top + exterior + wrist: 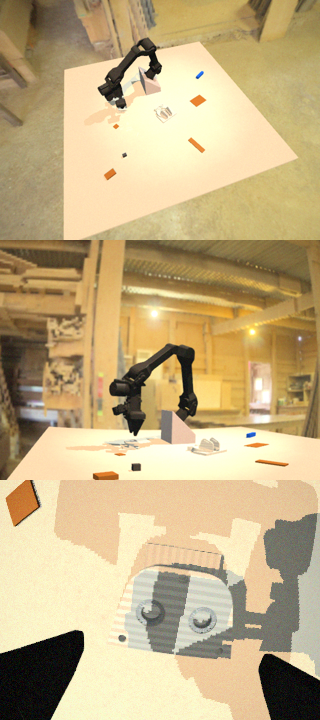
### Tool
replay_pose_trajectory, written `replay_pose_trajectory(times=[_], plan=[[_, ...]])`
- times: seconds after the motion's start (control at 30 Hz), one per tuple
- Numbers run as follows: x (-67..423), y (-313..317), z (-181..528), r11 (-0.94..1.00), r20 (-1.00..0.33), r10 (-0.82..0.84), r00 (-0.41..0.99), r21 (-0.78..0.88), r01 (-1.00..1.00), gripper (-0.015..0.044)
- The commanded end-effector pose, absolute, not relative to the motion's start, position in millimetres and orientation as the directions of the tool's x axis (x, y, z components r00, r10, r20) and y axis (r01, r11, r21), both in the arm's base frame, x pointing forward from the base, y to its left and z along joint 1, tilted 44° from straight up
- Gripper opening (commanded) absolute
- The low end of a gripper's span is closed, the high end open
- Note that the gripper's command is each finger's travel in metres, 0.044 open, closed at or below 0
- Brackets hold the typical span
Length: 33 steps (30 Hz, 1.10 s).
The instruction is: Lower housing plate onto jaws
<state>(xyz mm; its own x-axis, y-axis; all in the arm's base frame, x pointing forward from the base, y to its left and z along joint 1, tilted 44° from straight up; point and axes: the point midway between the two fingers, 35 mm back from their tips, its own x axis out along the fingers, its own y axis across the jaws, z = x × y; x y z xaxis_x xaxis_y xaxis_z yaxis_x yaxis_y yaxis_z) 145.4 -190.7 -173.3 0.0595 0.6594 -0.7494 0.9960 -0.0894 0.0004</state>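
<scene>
The housing plate [175, 587] [122, 110] [130, 444] lies on the table, away from the base. The wrist view shows its pale striped face with two round rings and small holes, partly in the arm's shadow. My gripper [176, 654] [134, 434] is wide open and empty, pointing down above the housing plate. Its fingertips stand to either side of the plate in the wrist view, with no contact seen. The two grey jaws [165, 113] [207, 444] stand side by side on the pale base [172, 113] [220, 451]. Their pins are too small to make out.
A pinkish wedge block [153, 87] [182, 432] stands by the arm's foot, behind the base. Orange tiles [116, 126] [197, 100], an orange strip [196, 145], an orange block [110, 174], a small black cube [124, 155] and a blue block [199, 74] lie around.
</scene>
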Motion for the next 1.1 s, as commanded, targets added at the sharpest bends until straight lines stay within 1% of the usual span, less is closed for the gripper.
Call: replay_pose_trajectory(times=[0.0,1.07], plan=[[146,-185,-178,-0.096,-0.745,0.664,0.061,-0.004,0.995,0.044],[149,-159,-208,-0.096,-0.744,0.665,0.062,-0.003,0.995,0.044]])
